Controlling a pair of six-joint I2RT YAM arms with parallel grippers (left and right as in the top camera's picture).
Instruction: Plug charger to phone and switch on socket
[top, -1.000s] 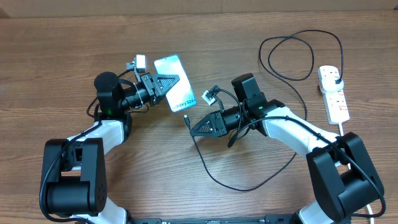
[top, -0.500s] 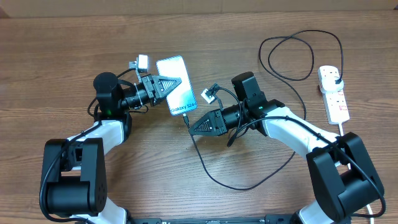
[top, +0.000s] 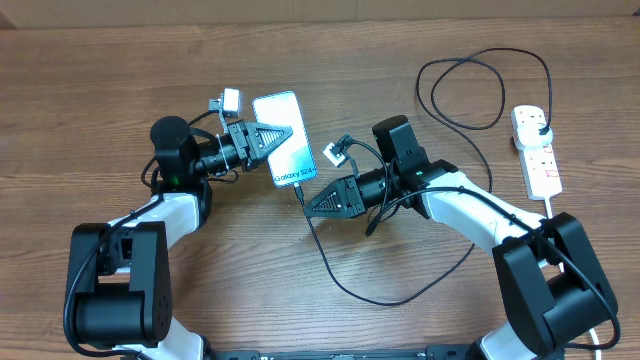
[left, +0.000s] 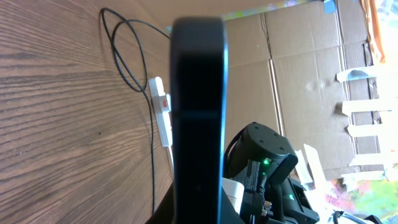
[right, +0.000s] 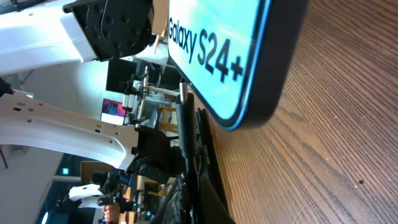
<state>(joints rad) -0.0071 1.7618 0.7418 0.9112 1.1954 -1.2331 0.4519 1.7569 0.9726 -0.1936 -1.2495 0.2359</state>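
Note:
The phone (top: 285, 140) has its lit screen facing up and is tilted off the table, with my left gripper (top: 281, 133) shut on its side. In the left wrist view the phone (left: 199, 106) is a dark edge-on bar. My right gripper (top: 306, 206) is shut on the charger (top: 301, 192) just behind its connector. The connector tip sits right at the phone's lower end; I cannot tell whether they touch. The right wrist view shows the screen (right: 217, 50) with "Galaxy S24+" and the charger (right: 184, 124) rising towards it. The socket (top: 537, 150) lies at the far right with the white plug in it.
The charger's cable loops across the table below my right arm (top: 400, 290) and curls at the back right (top: 485, 90). The socket's thick white cord (top: 549, 205) runs towards the front. Cardboard (left: 298, 62) stands behind the table.
The left gripper has carried the phone slightly right and down, bringing its lower end closer to the connector. The right gripper has held still.

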